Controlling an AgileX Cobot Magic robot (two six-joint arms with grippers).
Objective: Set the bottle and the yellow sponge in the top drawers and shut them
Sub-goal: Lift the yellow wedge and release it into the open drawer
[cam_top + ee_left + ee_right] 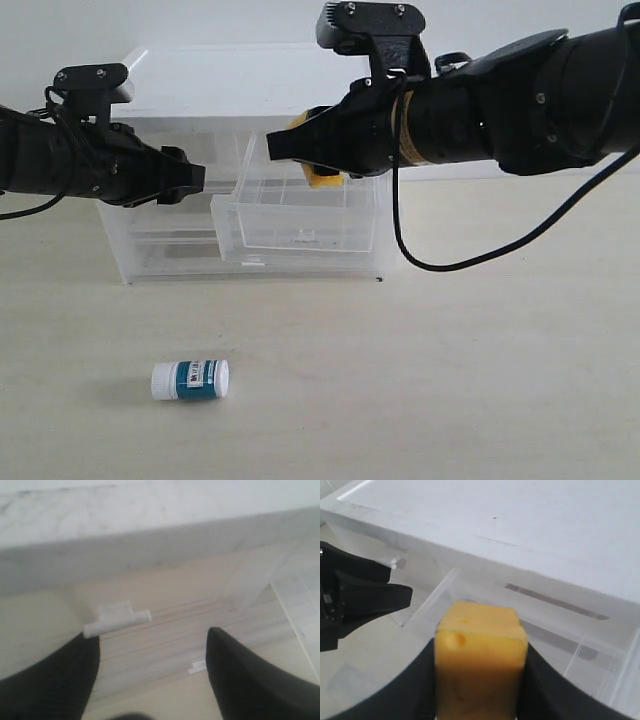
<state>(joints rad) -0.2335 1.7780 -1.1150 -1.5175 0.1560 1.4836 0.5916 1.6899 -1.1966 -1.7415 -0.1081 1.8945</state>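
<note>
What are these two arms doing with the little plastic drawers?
The right gripper holds a sponge above the right top drawer, which is pulled out; the sponge is not in it yet. The left gripper is open just in front of the handle of the left top drawer, which looks shut. The bottle lies on its side on the table in front of the chest, with nothing touching it.
</note>
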